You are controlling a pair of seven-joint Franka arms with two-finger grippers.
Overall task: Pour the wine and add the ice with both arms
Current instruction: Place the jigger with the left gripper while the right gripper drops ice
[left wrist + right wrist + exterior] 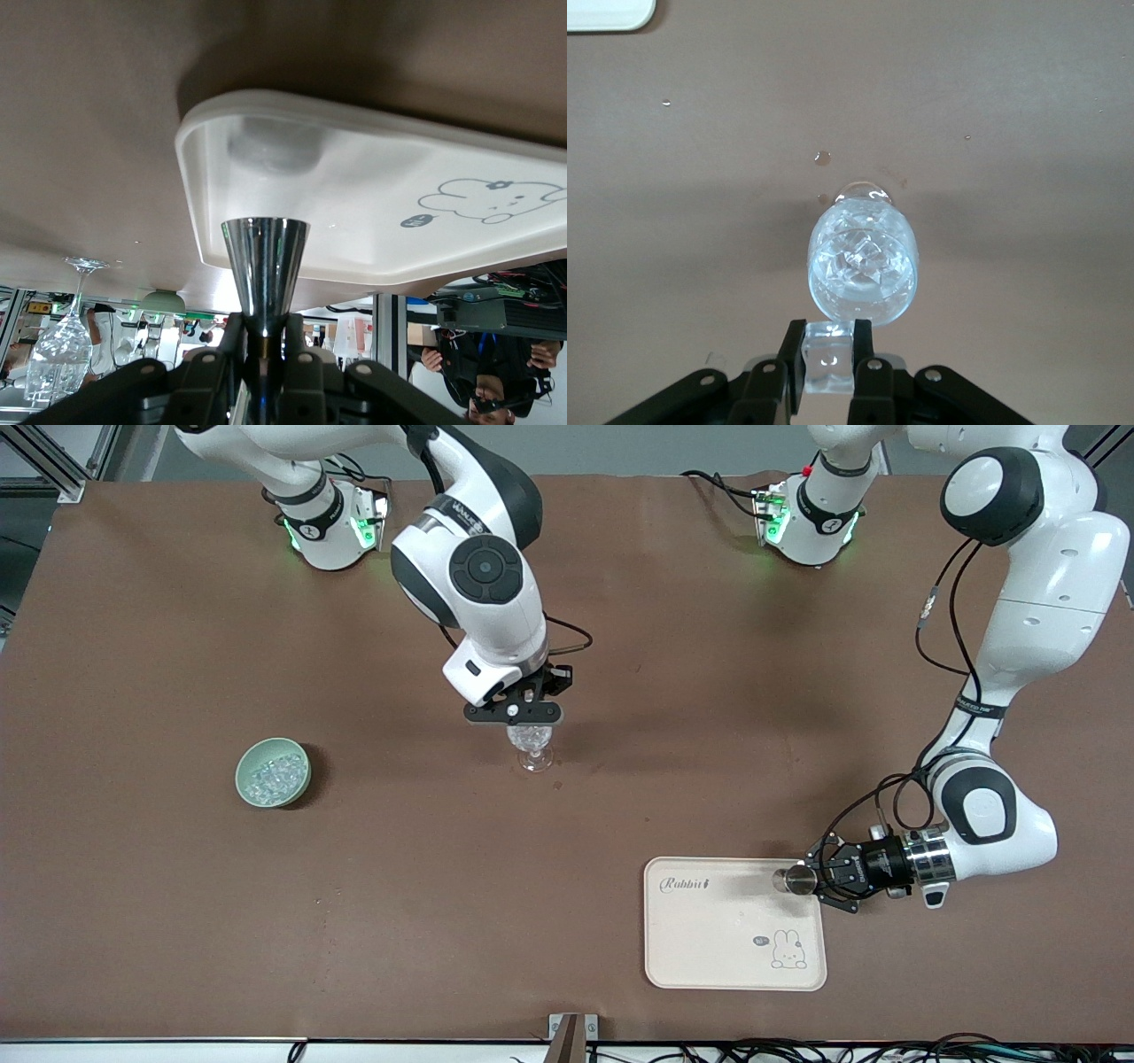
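The right hand (828,354) hangs directly over the wine glass (532,746), which stands mid-counter, and pinches one clear ice cube (828,357) between its fingers (more ice (861,264) already fills the glass). The green bowl of ice (273,772) sits toward the right arm's end. The left hand (819,880) grips a small steel cup (794,880) over the cream tray (709,948).

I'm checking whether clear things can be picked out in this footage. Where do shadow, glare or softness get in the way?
Front view: even light, soft shadows; the wine glass glints, half hidden under the right gripper. Right wrist view: sharp; ice in the glass and the ice cube between the fingers sparkle. Left wrist view: the metal cup in the left gripper mirrors its surroundings; the tray looks bowed.
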